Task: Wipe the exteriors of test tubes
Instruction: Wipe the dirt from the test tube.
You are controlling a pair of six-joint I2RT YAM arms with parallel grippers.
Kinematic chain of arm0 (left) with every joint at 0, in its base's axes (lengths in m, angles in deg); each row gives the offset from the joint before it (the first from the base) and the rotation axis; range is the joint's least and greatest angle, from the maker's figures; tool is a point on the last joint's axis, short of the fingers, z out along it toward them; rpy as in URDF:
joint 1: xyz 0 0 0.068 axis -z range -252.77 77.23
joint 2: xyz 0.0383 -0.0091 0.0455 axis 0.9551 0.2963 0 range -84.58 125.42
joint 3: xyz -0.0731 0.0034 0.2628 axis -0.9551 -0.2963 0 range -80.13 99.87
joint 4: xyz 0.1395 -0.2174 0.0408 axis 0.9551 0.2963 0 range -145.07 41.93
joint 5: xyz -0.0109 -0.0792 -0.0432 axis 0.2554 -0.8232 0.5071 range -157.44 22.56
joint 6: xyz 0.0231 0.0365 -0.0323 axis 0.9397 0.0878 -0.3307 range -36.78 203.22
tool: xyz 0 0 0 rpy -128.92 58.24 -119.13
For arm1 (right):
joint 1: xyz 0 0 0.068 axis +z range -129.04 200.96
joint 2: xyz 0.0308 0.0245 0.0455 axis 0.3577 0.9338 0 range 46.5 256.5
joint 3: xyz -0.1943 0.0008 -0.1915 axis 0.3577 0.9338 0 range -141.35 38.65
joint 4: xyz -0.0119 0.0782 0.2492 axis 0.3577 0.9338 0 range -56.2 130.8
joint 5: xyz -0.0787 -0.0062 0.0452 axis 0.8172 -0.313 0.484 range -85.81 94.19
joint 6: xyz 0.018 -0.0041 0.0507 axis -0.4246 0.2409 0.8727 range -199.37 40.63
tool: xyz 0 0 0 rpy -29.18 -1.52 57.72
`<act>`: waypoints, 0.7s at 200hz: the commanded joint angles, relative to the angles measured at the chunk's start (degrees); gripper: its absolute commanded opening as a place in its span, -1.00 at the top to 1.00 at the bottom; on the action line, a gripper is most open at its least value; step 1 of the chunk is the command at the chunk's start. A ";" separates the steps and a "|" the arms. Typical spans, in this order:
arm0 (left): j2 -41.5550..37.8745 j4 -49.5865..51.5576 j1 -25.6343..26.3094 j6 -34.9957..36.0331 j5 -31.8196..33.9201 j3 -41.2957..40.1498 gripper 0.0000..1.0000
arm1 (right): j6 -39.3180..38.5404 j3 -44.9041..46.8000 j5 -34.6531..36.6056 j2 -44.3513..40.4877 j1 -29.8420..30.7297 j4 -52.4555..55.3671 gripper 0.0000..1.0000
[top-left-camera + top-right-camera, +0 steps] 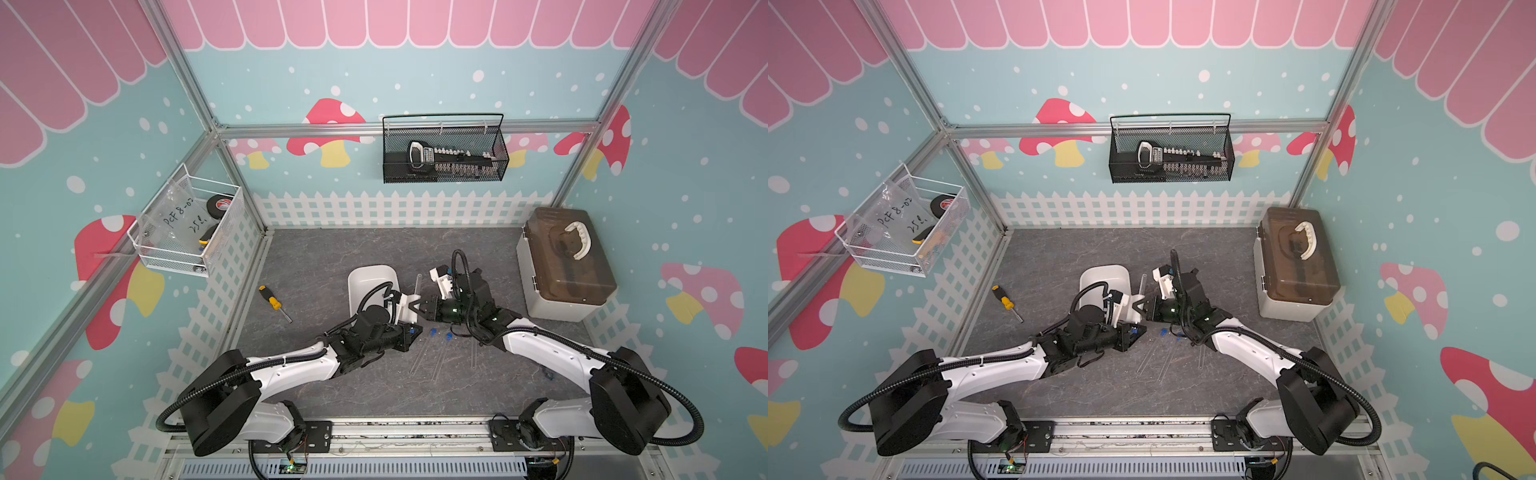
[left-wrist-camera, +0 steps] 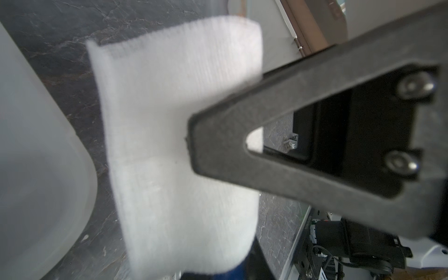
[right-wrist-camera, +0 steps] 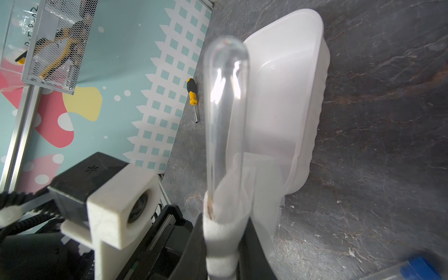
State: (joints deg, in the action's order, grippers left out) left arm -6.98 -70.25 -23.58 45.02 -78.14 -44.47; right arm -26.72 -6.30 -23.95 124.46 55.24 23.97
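Right gripper [image 2: 190, 140] looms in the left wrist view, its dark jaws pressed together on the edge of a white cloth [image 2: 169, 145] that curves over the grey table [image 2: 60, 36]. A blue cap [image 2: 208, 275] peeks out under the cloth, and the white tray [image 2: 36, 157] sits just beside it.

In both top views the right gripper [image 1: 423, 310] meets the left one tip to tip beside the tray. One test tube [image 1: 417, 286] [image 1: 1142, 286] sticks out from between them, off the table. Three other test tubes [image 1: 439, 359] lie between the forearms, and a screwdriver [image 1: 274, 302] lies well apart.

From the right wrist, the held tube points away from the camera, its lower end wrapped in cloth; the right jaws pinch that wrapped end
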 commanded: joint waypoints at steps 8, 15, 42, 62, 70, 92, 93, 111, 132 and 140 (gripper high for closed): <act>-1.76 1.29 1.01 0.23 -3.54 0.39 0.81 | -4.72 -3.60 6.01 1.87 -3.05 -0.20 0.71; -1.72 1.26 1.10 0.23 -3.63 0.46 0.81 | -4.82 -3.74 6.04 2.01 -2.99 -0.03 0.71; -1.66 1.10 1.00 0.06 -3.63 0.46 0.81 | -4.75 -3.74 6.40 2.19 -3.09 -0.18 0.69; -1.83 0.87 1.00 -0.08 -3.15 0.38 0.82 | -4.05 -3.28 5.00 2.46 -3.08 -0.73 0.65; -1.85 0.78 1.00 -0.15 -2.95 0.38 0.82 | -3.80 -2.90 4.70 2.29 -3.02 -0.84 0.65; -2.07 0.89 1.00 -0.21 -2.75 0.42 0.81 | -3.08 -1.34 4.43 1.42 -2.95 -1.76 0.63; -2.09 0.91 1.00 -0.21 -2.75 0.40 0.81 | -3.08 -1.31 4.47 1.37 -2.93 -1.81 0.63; -2.01 0.88 1.00 -0.30 -2.67 0.12 0.81 | -3.22 -1.01 5.73 0.80 -2.99 -1.86 0.60; -1.98 1.01 1.00 -0.39 -2.92 -0.04 0.81 | -3.58 -2.13 6.61 1.25 -3.00 -1.86 0.58; -2.06 1.11 1.00 -0.47 -2.92 -0.13 0.81 | -3.73 -2.91 6.50 1.81 -3.05 -1.82 0.57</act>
State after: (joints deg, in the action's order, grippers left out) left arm -7.26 -69.86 -23.51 44.80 -77.88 -44.44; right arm -28.76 -7.94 -23.76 125.70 53.80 23.99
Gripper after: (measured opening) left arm 0.153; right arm 0.208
